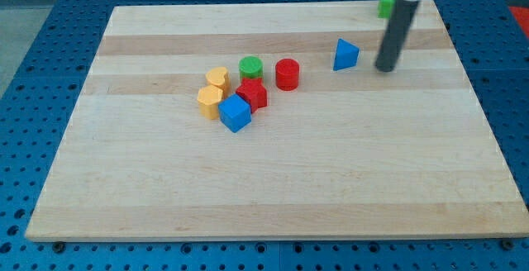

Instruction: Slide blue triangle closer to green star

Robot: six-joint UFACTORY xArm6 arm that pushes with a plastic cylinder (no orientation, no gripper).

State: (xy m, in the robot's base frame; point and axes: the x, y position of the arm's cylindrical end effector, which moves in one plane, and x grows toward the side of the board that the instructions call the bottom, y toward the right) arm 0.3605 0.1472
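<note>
The blue triangle (pixel 346 54) is a small chunky wedge, bright blue, with a lighter face toward the view's left and its apex aimed at the view's top. No real long axis to speak of, it's about as wide as it is tall from here. It sits alone on the wooden board (pixel 273 188), in the upper right part, well apart from the cluster of other blocks.

The arm has no pincer at all, just the dark rod, so nothing is being held. The tip (pixel 385 68) rests on the board just beside the triangle, on the view's right of it, with a small gap showing between them.

The green star (pixel 385 3) is near the board's top edge, above the tip, and mostly hidden behind the rod, so its shape can't really be made out.

Over on the view's left: green cylinder (pixel 250 66), red cylinder (pixel 287 73), a red block (pixel 252 93) of unclear shape, blue cube (pixel 235 113), and two yellow blocks (pixel 213 92) bunched together, shapes hard to tell.
</note>
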